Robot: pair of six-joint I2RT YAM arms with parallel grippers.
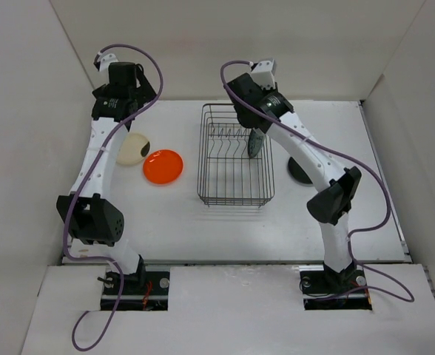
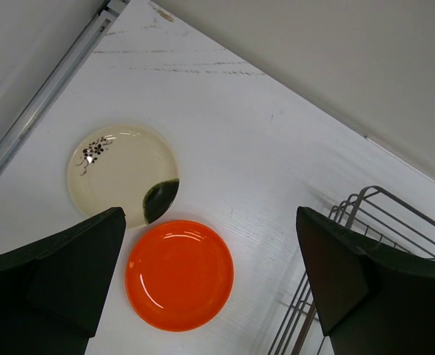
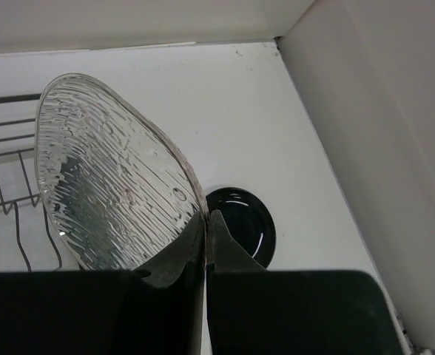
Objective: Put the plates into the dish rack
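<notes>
- Patterned plate: ribbed, glossy, stands on edge and tilted. It is held by the right gripper, whose jaws pinch the plate's rim w/ the fingers almost meeting.
- In the top view I see this plate at the far-right part of the dish rack, just beside the row of prongs. I can't tell whether its lower edge touches the wires.
- Dish rack: dark wire, rectangular, sits about mid-table w/ its long side running away from the arm bases.
- Orange plate: flat on the table, left of the rack and apart from it.
- Cream plate: flat, w/ small dark flower marks and a dark green patch at its rim. It lies on the far-left side of the orange plate. Their rims are just beside each other; I can't tell if they touch.
- Black plate: flat on the table, right of the rack. It is partly hidden by the right arm in the top view.
- Left gripper: jaws spread wide, nothing between them. It hangs above the orange and cream plates, w/ the rack's corner at the right of its wrist view.
</notes>
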